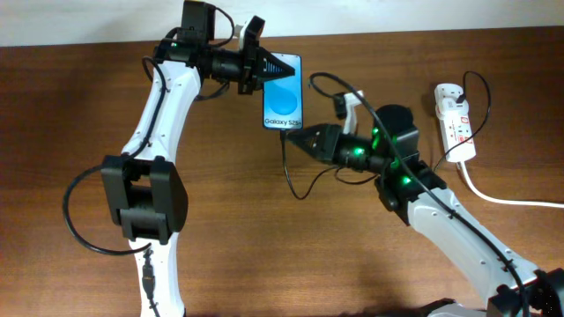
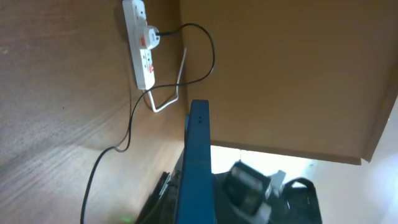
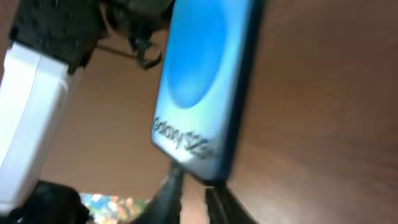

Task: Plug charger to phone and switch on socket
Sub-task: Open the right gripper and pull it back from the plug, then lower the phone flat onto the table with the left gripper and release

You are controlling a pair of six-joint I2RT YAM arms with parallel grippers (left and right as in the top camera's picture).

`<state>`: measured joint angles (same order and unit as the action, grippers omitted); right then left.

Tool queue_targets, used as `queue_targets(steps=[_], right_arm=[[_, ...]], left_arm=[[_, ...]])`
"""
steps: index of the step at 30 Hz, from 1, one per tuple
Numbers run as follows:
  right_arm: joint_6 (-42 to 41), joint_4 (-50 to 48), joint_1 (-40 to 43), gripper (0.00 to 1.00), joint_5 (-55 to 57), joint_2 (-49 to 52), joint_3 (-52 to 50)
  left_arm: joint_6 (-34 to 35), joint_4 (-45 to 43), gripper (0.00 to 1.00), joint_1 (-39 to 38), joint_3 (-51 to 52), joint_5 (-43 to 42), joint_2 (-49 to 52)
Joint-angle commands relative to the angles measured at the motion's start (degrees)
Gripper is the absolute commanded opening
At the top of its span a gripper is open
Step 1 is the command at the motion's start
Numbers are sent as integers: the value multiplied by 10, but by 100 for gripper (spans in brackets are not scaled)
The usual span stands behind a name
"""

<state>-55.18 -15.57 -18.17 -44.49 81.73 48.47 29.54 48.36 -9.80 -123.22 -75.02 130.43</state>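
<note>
Left end effector [image 1: 275, 66] is clamped across the top end of the slim rectangular smartphone [image 1: 284, 97] with its bright blue screen, holding it tilted on edge over the brown wooden surface [image 1: 229, 220]. Just below the phone's bottom edge, the right end effector [image 1: 295, 138] has its fingers opening around the plug end of the thin black charger cable [image 1: 285, 172], which curls away below the phone. Well to the phone's right lies the white elongated power strip [image 1: 456, 123] with red switches.
</note>
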Motion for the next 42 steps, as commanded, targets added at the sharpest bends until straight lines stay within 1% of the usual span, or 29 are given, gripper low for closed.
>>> queue_targets(steps=[1,3,6,7,9,11,13,14,16,18,19,20,21,25,26,29,31,32,34,35,37,40,42], right_arm=[[7,-3,6,28,29,4,12],[7,-3,6,30,29,4,12],[9,-3,6,37,28,4,12],[13,-3,6,38,28,4,12],[39,-2,10,44,24,4,12],[51,2,28,47,10,4,12],[57,9,49,49,-5,4,12],[75,26,62,49,-5,4,12],[109,71,79,49,7,4,12],[146,122,90,50,40,4,12],[165,144,92,50,61,4,12],[176,160,92,50,80,4,12],[182,171,92,51,93,4,12],[194,206,92,54,124,4,13],[194,211,92,54,129,4,13],[198,259,92,58,162,4,23],[223,314,92,62,185,4,52],[233,345,92,62,200,4,71],[257,421,92,63,237,4,117],[266,441,92,63,247,4,130],[295,497,92,63,275,4,168],[304,516,92,63,285,4,180],[304,519,92,63,285,4,180]], left_arm=[[-9,1,0,11,-6,-25,-3],[-9,1,0,14,-6,-16,-3],[-10,-11,0,19,-6,-16,-3],[-22,-14,0,22,-6,-16,-3],[-96,-10,0,30,-6,-17,-3],[-165,6,0,34,-6,-17,-3],[-219,12,0,34,-6,-17,-3],[-287,27,0,33,-6,-16,-3],[-375,71,0,33,-6,-7,-3],[-390,110,0,33,-6,69,-3],[-404,123,0,33,-6,92,-3],[-415,129,0,33,-6,96,-3],[-419,133,0,33,-6,100,-3],[-413,165,0,22,-5,165,5],[-399,170,0,19,-5,176,10],[-318,165,0,16,-5,214,39],[-284,153,0,17,-5,218,64],[-263,149,0,17,-5,231,71],[-212,147,0,17,-5,282,85],[-205,146,0,17,-5,297,89],[-201,142,0,17,-5,354,94],[-197,141,0,17,-5,395,94],[-165,141,0,17,-3,419,94]])
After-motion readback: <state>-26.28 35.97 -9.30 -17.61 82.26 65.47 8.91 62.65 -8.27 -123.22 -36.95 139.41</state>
